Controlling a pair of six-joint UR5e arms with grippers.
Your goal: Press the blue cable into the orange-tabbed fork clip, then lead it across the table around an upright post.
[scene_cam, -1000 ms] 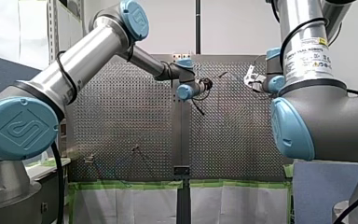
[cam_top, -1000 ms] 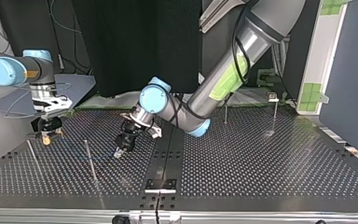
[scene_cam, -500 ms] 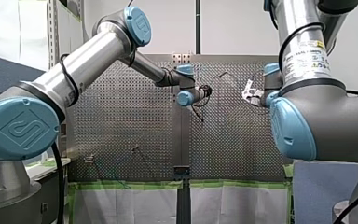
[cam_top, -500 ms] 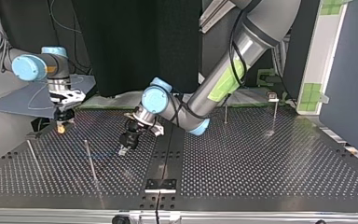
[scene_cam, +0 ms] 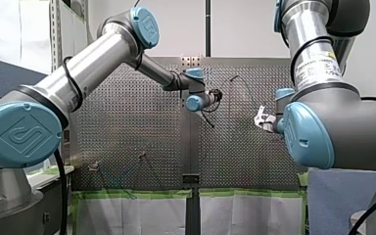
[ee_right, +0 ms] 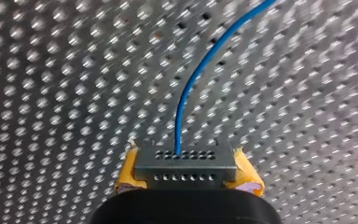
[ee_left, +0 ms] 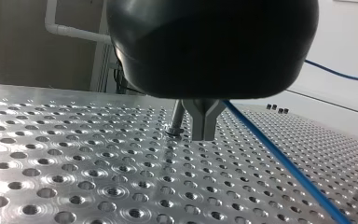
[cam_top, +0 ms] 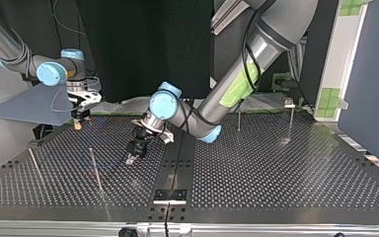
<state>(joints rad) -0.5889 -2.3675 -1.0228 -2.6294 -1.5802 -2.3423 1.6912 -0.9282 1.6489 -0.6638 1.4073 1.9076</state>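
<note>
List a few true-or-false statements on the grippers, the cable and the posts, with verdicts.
1. My right gripper clamps the blue cable between its yellow pads. False: they stand wide apart.
2. My left gripper has its fingers spread wide. False: they stand together.
3. A post stands between my left gripper's fingers. False: it stands beside them.
4. In the top view both grippers are left of the dark centre strip of the table. True.
</note>
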